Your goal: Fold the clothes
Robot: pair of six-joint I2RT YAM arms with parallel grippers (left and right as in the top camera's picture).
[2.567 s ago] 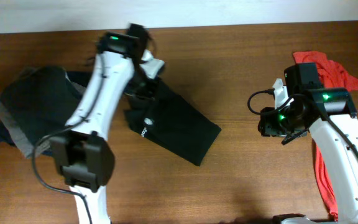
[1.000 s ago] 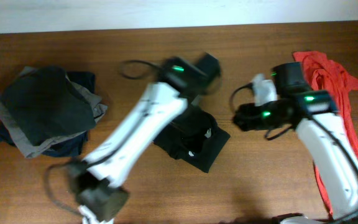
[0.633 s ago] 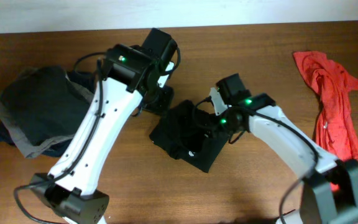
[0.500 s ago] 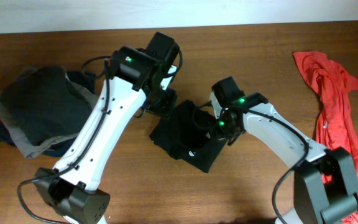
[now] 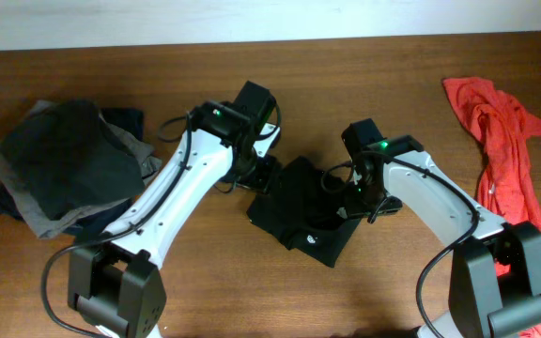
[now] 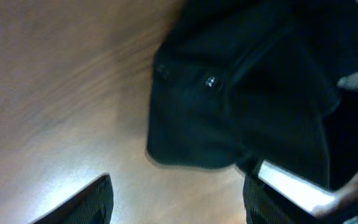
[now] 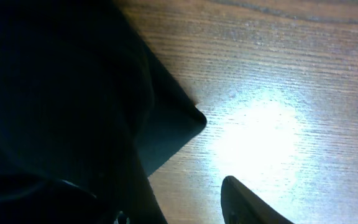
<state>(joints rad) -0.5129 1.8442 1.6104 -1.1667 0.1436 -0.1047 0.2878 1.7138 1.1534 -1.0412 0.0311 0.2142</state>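
A black garment (image 5: 299, 208) of the clothes lies folded into a compact bundle at the table's middle, a small white mark on its near corner. My left gripper (image 5: 259, 176) sits at its left edge, open. In the left wrist view bare wood shows between the fingers (image 6: 98, 200), with the black cloth (image 6: 241, 93) just ahead. My right gripper (image 5: 369, 205) is at the bundle's right edge, open. One finger (image 7: 248, 205) shows over wood; the other is lost against the black fabric (image 7: 61, 112). Nothing is held.
A pile of charcoal, grey and navy pieces (image 5: 64, 167) lies at the left end of the table. A red-orange shirt (image 5: 505, 141) lies crumpled along the right edge. The table's far edge (image 5: 346, 39) meets a white wall.
The black garment has gone from a long spread shape to a compact bundle and slid slightly right. Both grippers have moved in to its left and right edges.
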